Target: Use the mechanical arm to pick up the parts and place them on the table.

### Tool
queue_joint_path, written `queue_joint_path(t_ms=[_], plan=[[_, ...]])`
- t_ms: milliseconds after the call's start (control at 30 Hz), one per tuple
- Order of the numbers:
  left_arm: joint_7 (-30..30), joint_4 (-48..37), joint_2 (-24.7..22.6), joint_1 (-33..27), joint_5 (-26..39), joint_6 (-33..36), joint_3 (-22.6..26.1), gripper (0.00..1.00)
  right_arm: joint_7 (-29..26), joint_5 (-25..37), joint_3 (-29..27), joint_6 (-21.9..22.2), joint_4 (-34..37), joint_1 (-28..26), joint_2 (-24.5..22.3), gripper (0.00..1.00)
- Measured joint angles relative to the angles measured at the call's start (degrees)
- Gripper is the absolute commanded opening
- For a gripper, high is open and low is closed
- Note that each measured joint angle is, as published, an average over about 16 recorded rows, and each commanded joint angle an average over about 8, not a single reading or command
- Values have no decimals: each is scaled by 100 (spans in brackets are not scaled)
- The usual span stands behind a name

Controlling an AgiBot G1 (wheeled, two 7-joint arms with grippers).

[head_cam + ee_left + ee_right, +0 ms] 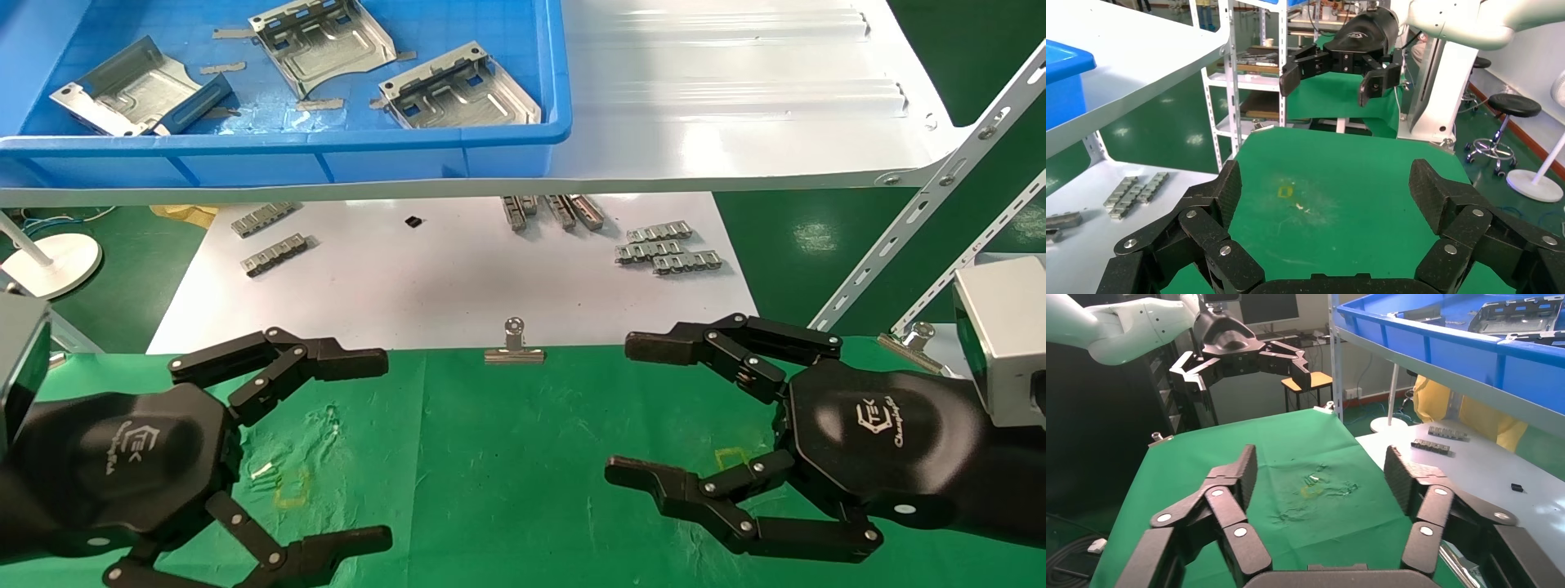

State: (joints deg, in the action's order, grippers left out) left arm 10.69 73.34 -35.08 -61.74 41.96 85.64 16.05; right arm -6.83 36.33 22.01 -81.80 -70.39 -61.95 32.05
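Observation:
Three silver-grey stamped metal parts lie in a blue bin on the white shelf: one at the left [135, 88], one in the middle [323, 41], one at the right [458, 90]. My left gripper [372, 449] hovers open and empty over the left of the green cloth table [507, 465]. My right gripper [625, 408] hovers open and empty over the right of the table. Both point toward each other. Each shows in the other's wrist view: the right gripper [1330, 76] and the left gripper [1242, 370]. The bin's parts also show in the right wrist view [1517, 315].
The blue bin [327, 151] stands on a glossy white shelf [735, 98]. Below it a white sheet [441, 269] holds several small grey link strips [666, 249]. A silver binder clip [513, 347] grips the cloth's far edge. Slotted shelf struts [923, 204] rise at the right.

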Motion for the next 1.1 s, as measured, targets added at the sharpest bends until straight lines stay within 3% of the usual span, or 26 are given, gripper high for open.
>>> queue_joint_path(t_ms=[1100], plan=[[-26, 0, 17, -96, 34, -22, -26, 100, 0, 0, 0, 0, 0, 0, 0, 0]])
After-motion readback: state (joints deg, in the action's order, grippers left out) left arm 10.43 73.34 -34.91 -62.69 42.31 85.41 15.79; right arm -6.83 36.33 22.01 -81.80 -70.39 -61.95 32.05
